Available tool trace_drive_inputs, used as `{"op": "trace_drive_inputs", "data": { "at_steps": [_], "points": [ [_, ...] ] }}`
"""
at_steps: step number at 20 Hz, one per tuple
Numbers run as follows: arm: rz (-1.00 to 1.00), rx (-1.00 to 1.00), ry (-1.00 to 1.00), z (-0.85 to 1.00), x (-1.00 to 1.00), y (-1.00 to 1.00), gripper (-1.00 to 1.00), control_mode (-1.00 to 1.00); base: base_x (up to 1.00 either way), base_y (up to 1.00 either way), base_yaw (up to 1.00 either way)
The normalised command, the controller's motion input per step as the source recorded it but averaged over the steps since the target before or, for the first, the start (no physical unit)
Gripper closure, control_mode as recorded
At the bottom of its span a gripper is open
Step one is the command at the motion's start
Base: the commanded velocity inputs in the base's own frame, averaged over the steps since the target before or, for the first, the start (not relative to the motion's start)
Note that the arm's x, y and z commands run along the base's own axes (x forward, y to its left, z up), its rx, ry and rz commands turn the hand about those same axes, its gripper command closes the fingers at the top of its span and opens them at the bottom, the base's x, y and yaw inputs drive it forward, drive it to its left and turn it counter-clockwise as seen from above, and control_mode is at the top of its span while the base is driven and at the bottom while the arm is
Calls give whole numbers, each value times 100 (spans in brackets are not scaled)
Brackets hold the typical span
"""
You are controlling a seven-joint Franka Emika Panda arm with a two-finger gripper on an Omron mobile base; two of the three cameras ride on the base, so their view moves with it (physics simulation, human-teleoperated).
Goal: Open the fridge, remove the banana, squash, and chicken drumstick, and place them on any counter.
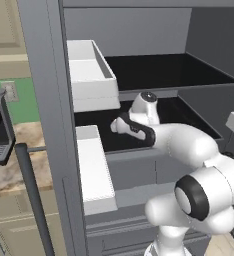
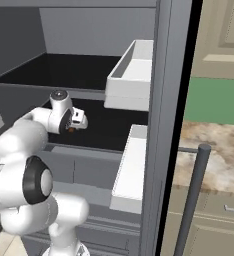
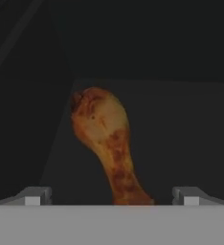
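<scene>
One item is to be grasped at this step: the brown, club-shaped chicken drumstick [image 3: 106, 143], lying on the dark lower shelf of the tall matte grey fridge [image 1: 49, 125], whose doors stand open. The robot's two-finger gripper [image 3: 111, 196] is inside the fridge just in front of the drumstick, its tips spread wide to either side of the thin bone end and gripping nothing (the thick end points deeper into the fridge). Next, I judge, it must advance a little, close on the narrow shank, then withdraw towards the mottled beige stone-look counter [image 2: 214, 150] beside the fridge.
</scene>
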Motion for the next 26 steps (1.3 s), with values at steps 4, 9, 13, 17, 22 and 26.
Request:
{"op": "trace_drive_inputs", "data": {
  "at_steps": [4,9,13,17,22,26],
  "points": [
    [0,0,0,-13,21,0,-100,-100,0,0,0],
    [0,0,0,-13,24,0,-100,-100,0,0,0],
    [0,0,0,-17,14,5,-100,-100,0,0,0],
    [0,0,0,-19,3,8,-100,-100,0,0,0],
    [0,0,-2,-29,0,5,-100,-100,0,0,0],
    [0,0,-2,-25,0,0,-100,-100,0,0,0]
  ]
}}
